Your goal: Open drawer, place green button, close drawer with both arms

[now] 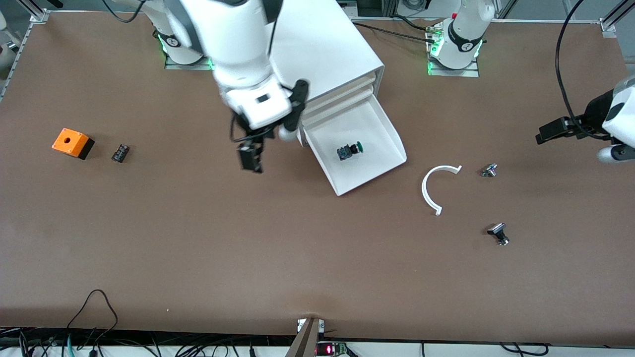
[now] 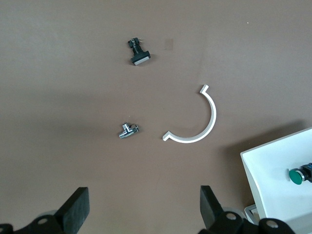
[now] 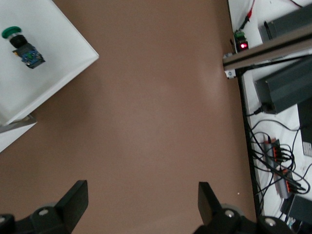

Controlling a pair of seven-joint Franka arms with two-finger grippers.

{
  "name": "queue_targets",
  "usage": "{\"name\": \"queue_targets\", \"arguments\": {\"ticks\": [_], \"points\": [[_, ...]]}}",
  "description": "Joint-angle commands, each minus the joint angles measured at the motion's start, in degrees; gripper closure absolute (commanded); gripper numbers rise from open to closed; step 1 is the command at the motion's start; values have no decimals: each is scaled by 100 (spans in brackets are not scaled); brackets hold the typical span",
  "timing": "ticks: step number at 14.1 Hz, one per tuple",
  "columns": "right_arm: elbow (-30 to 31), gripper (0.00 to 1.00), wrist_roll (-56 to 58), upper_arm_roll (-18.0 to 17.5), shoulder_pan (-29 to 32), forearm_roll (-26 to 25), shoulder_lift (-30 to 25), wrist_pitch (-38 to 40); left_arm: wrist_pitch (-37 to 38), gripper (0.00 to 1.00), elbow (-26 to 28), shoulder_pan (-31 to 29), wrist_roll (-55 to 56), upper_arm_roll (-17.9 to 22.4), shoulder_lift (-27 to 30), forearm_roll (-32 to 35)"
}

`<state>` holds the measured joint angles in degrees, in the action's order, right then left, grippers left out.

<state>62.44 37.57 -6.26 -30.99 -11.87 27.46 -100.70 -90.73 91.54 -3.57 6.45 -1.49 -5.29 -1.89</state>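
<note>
The cabinet's [image 1: 322, 49] lowest drawer [image 1: 369, 181] is pulled out. The green-capped button [image 1: 349, 150] lies on its side inside it. The right wrist view shows the drawer [image 3: 63, 63] and the button [image 3: 22, 46]. The left wrist view shows them too, the drawer [image 2: 263, 180] and the button [image 2: 298, 175]. My right gripper [image 1: 250, 157] is open and empty. It is over the bare table beside the drawer, toward the right arm's end [image 3: 141, 207]. My left gripper [image 1: 543, 135] is open and empty, over the left arm's end of the table [image 2: 145, 209].
A white C-shaped strip [image 1: 434, 186] [image 2: 195, 129] lies beside the drawer. A silver part [image 1: 489, 170] [image 2: 128, 130] and a black-and-silver part [image 1: 498, 233] [image 2: 138, 52] lie near it. An orange box [image 1: 72, 143] and a small black part [image 1: 120, 152] lie toward the right arm's end.
</note>
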Motion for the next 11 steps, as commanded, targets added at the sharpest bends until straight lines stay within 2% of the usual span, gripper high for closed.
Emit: {"name": "queue_targets", "arguments": {"ticks": [1, 3, 5, 7, 8, 11], "points": [[93, 0, -731, -69, 145, 203, -31, -20, -41, 0, -180, 94, 31, -10, -209, 285], [102, 0, -1415, -60, 207, 203, 13, 24, -41, 0, -172, 111, 14, -10, -253, 277], [399, 0, -2216, -51, 382, 194, 101, 15, -32, 0, -137, 155, -4, 8, -594, 286], [637, 0, -2858, -42, 601, 186, 101, 59, -6, 0, -180, 155, -179, 25, -701, 277], [847, 0, -3322, -16, 716, 185, 75, 146, -6, 0, -180, 155, -206, 52, -736, 260], [954, 0, -5027, 45, 1015, 212, 75, 647, -23, 2, -172, 234, -22, -1, -859, 85]]}}
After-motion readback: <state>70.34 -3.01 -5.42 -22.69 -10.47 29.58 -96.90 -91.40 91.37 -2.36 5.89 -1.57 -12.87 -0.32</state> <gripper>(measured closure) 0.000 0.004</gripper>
